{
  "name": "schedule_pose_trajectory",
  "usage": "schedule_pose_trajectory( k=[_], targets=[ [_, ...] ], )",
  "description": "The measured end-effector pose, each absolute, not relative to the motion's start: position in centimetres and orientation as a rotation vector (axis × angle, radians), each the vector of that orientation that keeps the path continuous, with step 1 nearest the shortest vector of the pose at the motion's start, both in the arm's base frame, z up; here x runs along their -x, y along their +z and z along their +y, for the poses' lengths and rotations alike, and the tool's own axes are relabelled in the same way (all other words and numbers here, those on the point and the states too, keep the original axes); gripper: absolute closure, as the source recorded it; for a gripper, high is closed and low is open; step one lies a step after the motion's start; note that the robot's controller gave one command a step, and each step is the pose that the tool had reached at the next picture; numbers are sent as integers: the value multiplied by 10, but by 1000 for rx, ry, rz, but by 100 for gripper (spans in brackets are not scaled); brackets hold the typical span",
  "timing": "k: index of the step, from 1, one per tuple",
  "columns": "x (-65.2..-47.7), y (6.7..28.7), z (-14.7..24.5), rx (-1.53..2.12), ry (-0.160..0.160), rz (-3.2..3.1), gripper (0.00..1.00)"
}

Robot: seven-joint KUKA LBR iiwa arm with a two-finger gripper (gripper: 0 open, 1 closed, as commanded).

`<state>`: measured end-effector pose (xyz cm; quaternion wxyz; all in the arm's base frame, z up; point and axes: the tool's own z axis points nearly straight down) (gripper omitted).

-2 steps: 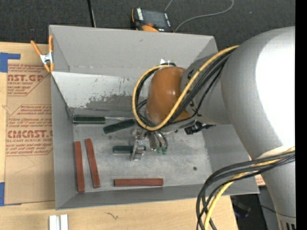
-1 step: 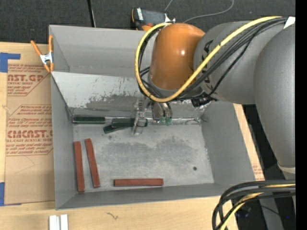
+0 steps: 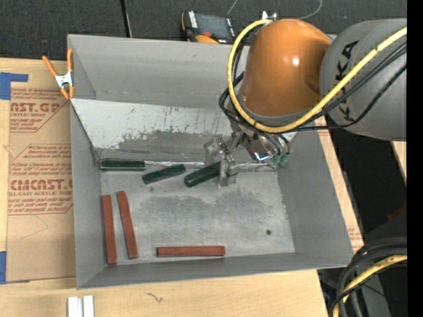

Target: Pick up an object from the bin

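My gripper (image 3: 225,162) is low in the middle of the bin, just in front of the back wall. A dark green stick (image 3: 202,176) lies slanted on the floor with its right end right at the gripper; whether it is held is hidden. A second dark green stick (image 3: 164,174) lies just left of it. A third dark green stick (image 3: 122,165) rests along the foot of the back wall at the left.
Two red-brown sticks (image 3: 108,228) (image 3: 127,224) lie side by side near the left wall. A third red-brown stick (image 3: 190,250) lies along the front wall. The arm's orange dome and cables hang over the bin's back right.
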<state>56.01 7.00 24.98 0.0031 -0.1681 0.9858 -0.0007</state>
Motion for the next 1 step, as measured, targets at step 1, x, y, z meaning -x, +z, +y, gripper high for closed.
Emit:
schedule_pose_trajectory(
  k=[1],
  targets=[
    [-564, 247, 83, 332, 2, 3120, 100]
  ],
)
